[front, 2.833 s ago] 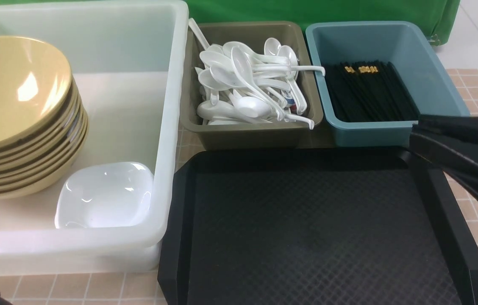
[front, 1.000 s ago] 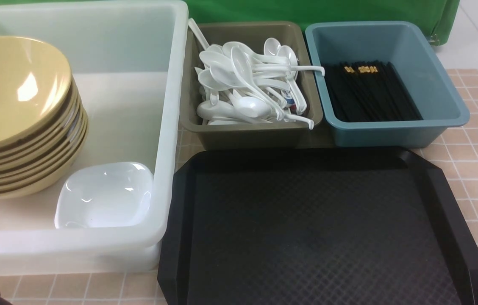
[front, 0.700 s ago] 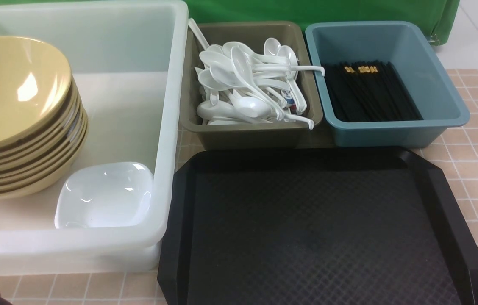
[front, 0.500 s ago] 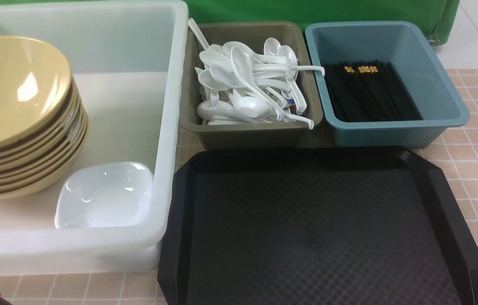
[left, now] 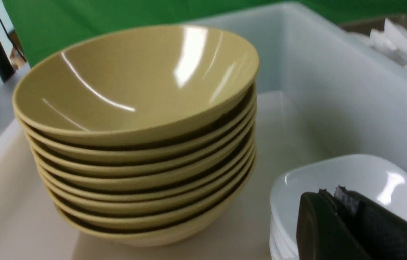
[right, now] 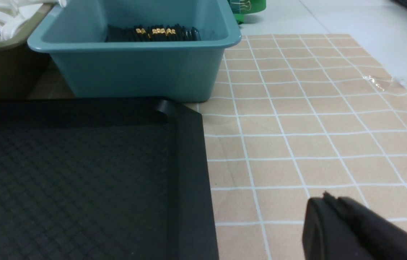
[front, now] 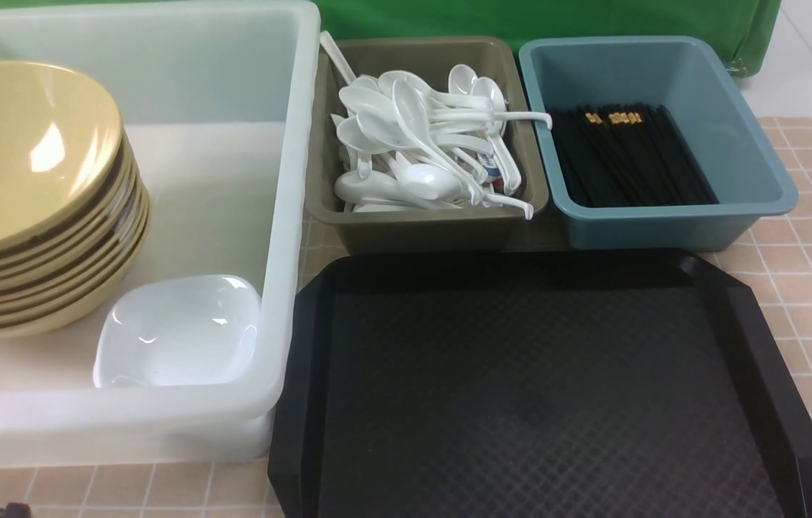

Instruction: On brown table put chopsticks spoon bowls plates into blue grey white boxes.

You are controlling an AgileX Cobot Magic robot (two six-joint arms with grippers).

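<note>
Bowls (front: 24,194) stacked in the left of the white box (front: 291,216), white plates (front: 179,331) just beside them at its near corner. Spoons (front: 420,155) piled in the grey box (front: 420,230); chopsticks (front: 625,155) lie in the blue box (front: 665,223), gold bands at the far end. All three boxes sit in a row on the tiled counter (front: 809,273), pinkish-tan squares with pale grout. Black tray (front: 535,388) in front of the grey and blue boxes, textured, nothing on it. Green backdrop (front: 521,18) behind; pale floor (right: 351,18) beyond the counter's right edge. Left gripper (left: 337,196) by the near side of the white box, jaws pressed together, holding nothing. Right gripper (right: 328,202) over bare counter right of the tray, jaws closed together, holding nothing.
</note>
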